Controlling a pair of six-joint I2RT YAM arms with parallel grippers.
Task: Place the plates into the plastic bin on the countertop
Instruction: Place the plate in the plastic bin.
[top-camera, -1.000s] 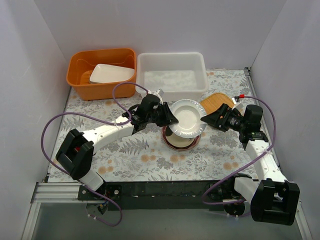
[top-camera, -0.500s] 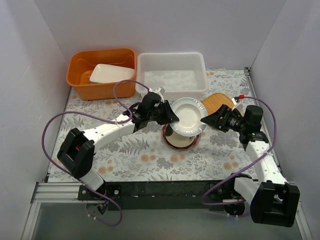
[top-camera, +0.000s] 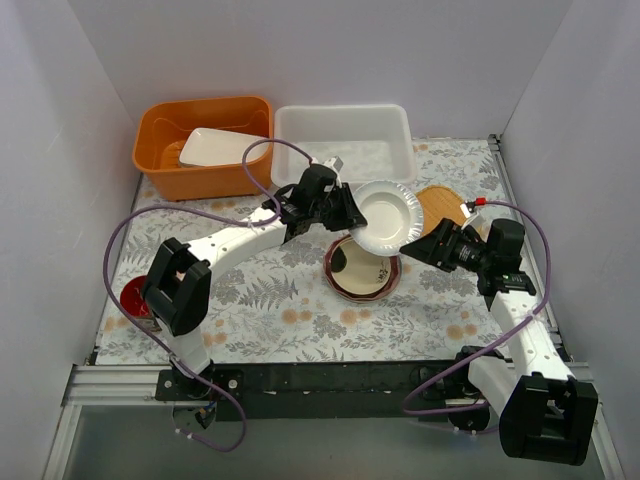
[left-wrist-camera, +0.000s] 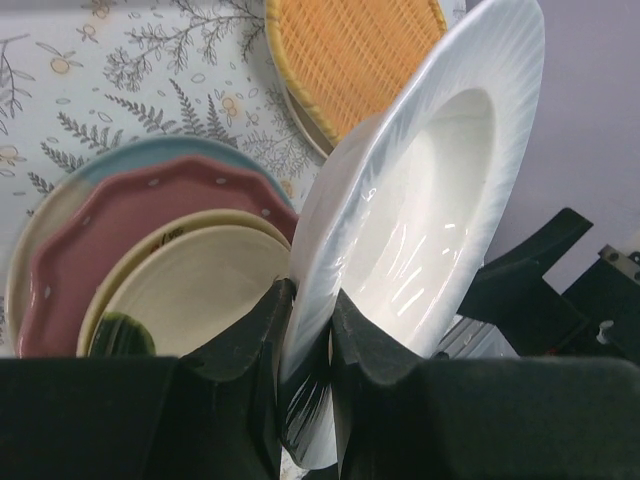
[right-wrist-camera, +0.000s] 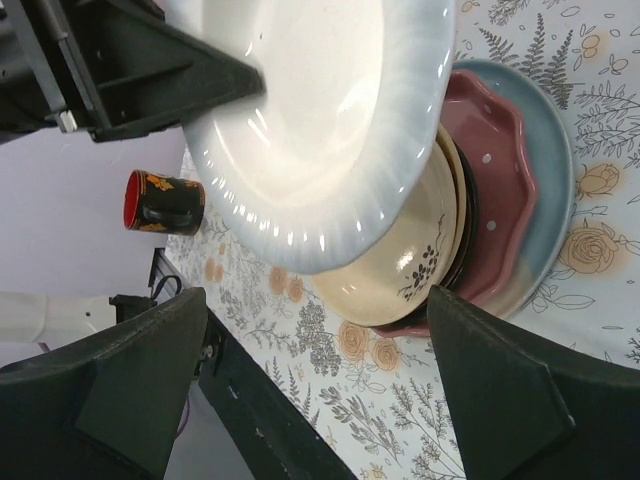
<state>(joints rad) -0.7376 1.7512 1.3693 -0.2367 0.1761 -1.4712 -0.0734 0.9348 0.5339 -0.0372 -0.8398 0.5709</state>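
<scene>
Plate in hand: white ribbed plate (top-camera: 383, 210), tilted in the air above the stack (top-camera: 362, 277), just short of the plastic bin (top-camera: 345, 109).
Left gripper (top-camera: 350, 218): clenched on the plate's rim.
Right gripper (top-camera: 410, 245): spread wide, empty, just beside the plate.
Handling: likely stiff, glazed, slippery and breakable; a rim pinch suits it, and it wants lowering gently.

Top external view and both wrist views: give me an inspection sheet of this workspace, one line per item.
Surface: fern-print countertop, no spills seen.
Job's things: plastic bin holds no plates; white plate is tilted in the air above the plate stack; orange woven plate lies right of the stack.
Clutter: orange tub holding a white dish; red cup at the left edge.
Grippers: left gripper clamps the white plate's rim; right gripper is open and empty.
Cables: purple cables loop freely, no snag seen.
Surroundings: white walls; nothing else seen.
</scene>
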